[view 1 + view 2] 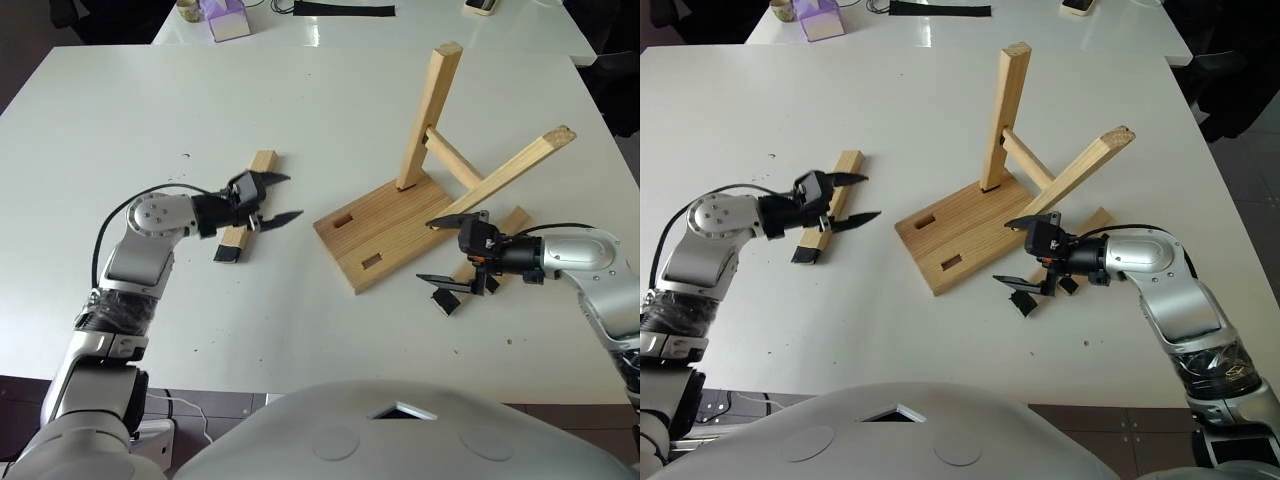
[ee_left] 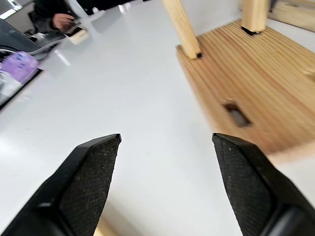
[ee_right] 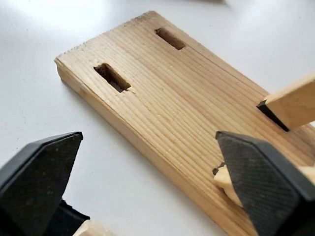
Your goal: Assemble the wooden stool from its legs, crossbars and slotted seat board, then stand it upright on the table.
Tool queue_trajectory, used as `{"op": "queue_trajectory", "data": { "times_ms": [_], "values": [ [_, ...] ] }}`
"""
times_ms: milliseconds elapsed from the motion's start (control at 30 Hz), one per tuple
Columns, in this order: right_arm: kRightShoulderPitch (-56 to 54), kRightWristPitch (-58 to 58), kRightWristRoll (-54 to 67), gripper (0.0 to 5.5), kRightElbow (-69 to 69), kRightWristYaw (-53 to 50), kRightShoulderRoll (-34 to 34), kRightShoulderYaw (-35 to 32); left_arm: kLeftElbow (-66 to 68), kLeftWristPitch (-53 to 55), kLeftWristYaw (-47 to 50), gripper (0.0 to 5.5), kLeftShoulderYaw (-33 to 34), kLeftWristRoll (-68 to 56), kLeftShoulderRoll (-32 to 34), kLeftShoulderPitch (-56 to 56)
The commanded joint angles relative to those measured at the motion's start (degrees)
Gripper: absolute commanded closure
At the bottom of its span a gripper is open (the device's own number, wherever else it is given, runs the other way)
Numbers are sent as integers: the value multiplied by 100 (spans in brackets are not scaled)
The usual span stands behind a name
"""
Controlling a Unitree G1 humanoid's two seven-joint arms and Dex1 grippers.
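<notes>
Both arms have silver-grey rounded shells. The left arm (image 1: 140, 255) has a round joint cap (image 1: 152, 213) with a ring of small dark holes. A thin black cable (image 1: 108, 232) loops outside the shell, and there's a glossy, wrinkled black wrap (image 1: 115, 308) further back. The right arm (image 1: 592, 262) has the same shell, a black lead (image 1: 556, 228) along the top and a dark wrapped band (image 1: 1208, 365) lower down. Wrist modules are black blocks, and the right one has a small orange spot. Left gripper (image 1: 292, 196) and right gripper (image 1: 426, 251) each have two black fingers tapering to points. Left pads (image 2: 91, 189) and right pads (image 3: 42, 177) are matte black with a fine grainy texture.
</notes>
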Motion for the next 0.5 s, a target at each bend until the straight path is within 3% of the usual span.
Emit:
{"op": "queue_trajectory", "data": {
  "times_ms": [33, 200, 500],
  "values": [
    [6, 163, -171, 50, -24, -163, -142, -73, 1462, -752, 1088, 206, -30, 796, -560, -719],
    [-270, 404, -259, 107, 196, -391, 26, 0, 2871, -1837, 1626, 206, -539, 1656, -1106, -1095],
    [-89, 916, 175, 107, 204, -214, -172, -473, 3535, -2330, 1694, 206, -758, 1936, -1614, -1027]
  ]
}}
